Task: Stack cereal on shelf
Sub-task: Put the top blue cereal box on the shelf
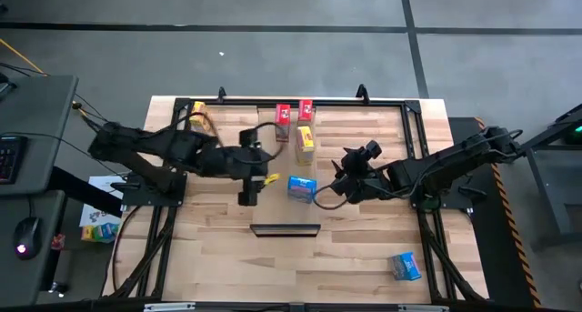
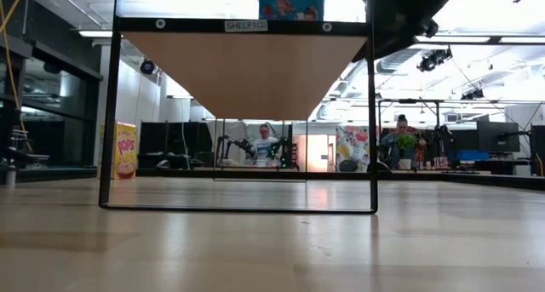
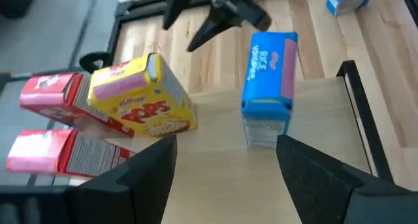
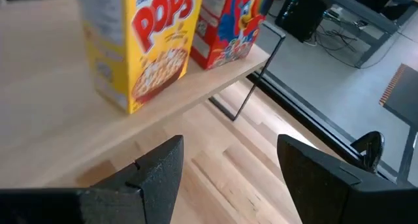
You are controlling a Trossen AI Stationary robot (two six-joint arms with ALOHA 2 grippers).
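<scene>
red boxes [image 1: 294,113]: 2 | yellow boxes [image 1: 305,144]: 2 | blue boxes [image 1: 302,187]: 2 | left gripper [image 3: 222,159], right gripper [image 4: 225,162]: jaws apart, empty

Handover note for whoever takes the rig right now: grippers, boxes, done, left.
Left gripper: open, empty, over the shelf facing the boxes.
Right gripper: open, empty, beside the blue box on the shelf.
On the shelf: two red boxes, one yellow box, that blue box.
Off the shelf: second yellow box at the table's far left corner, second blue box near the front right.
Done: four boxes placed.
Left: the two stray boxes.
</scene>
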